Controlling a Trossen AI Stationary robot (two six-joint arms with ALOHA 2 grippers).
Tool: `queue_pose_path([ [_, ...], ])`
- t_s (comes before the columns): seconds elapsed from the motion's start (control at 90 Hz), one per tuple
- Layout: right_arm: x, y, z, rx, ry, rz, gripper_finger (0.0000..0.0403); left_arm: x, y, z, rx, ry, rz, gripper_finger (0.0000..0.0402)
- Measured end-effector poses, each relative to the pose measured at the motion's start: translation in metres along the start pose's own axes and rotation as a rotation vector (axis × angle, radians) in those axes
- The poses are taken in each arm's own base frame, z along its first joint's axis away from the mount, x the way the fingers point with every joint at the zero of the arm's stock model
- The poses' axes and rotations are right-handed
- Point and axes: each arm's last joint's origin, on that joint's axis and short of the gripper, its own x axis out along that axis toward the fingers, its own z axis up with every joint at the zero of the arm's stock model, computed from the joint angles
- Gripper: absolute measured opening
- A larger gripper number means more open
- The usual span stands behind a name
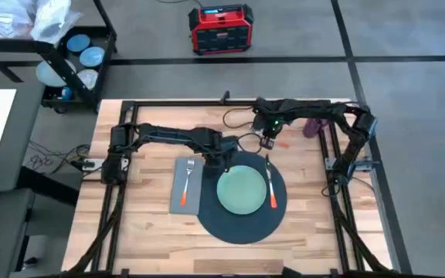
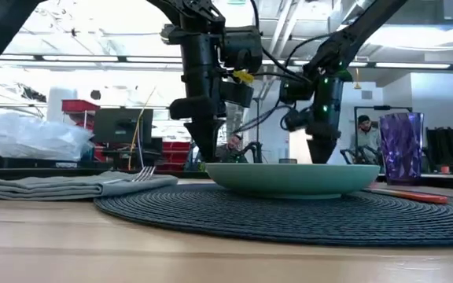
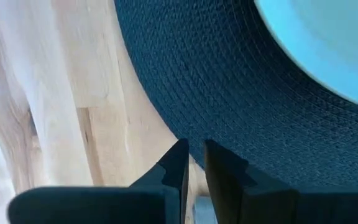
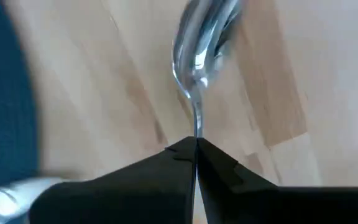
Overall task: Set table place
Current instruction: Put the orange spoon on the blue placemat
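Note:
A pale green plate (image 1: 242, 189) sits on the dark round mat (image 1: 242, 224). An orange-handled knife (image 1: 270, 185) lies on the mat to the plate's right. On the left, an orange-handled fork (image 1: 187, 181) lies on the grey napkin (image 1: 178, 189). The purple cup (image 1: 313, 125) stands at the far right. My right gripper (image 1: 269, 144) is just beyond the mat's far edge, shut on the spoon (image 4: 197, 56). My left gripper (image 1: 226, 161) points down at the mat's far left edge (image 3: 185, 118), slightly open with nothing between its fingers. Whether it touches the mat I cannot tell. My right gripper pinches the spoon's thin metal neck (image 4: 196, 127), just behind the bowl, between its two fingertips. The fingers come from above, pointing down. The bowl (image 4: 199, 43) sticks out past the fingertips over bare wood. Whether it touches the table I cannot tell.
A black cart (image 1: 76, 54) with blue plates stands off the table's far left corner, and a red box (image 1: 220, 28) sits on the floor beyond. Black frame rails (image 1: 338, 177) run along the table's sides. Bare wood lies right of the mat. A person (image 2: 364, 130) shows in the room behind.

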Motion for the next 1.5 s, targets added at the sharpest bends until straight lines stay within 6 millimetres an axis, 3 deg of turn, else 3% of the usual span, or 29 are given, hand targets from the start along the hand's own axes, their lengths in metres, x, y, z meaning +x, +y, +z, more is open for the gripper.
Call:
queue_pose_path([
  [0.2, -0.037, 0.016, -0.005, 0.014, -0.081, 0.015, 0.0000, 0.000, 0.000, 0.001, 0.005, -0.007, 0.002, 0.0034],
  [0.311, -0.044, 0.025, -0.010, -0.038, -0.115, 0.003, 0.0000, 0.000, -0.002, 0.001, 0.009, -0.009, 0.002, 0.0034],
  [0.422, -0.033, 0.023, -0.013, -0.088, -0.081, -0.002, 0.0006, 0.000, -0.002, 0.003, 0.006, -0.022, 0.005, 0.0034],
  [0.844, 0.015, -0.016, -0.018, -0.008, 0.081, 0.056, 0.0072, -0.001, -0.003, 0.003, 0.047, -0.025, 0.006, 0.0034],
  [1.222, 0.023, -0.014, -0.010, -0.017, 0.020, 0.122, 0.0101, -0.001, -0.004, 0.004, 0.065, -0.036, -0.025, 0.0034],
  [1.5, 0.037, -0.018, -0.012, 0.003, 0.066, 0.131, 0.0153, -0.001, -0.007, 0.005, 0.059, -0.038, -0.030, 0.0034],
])
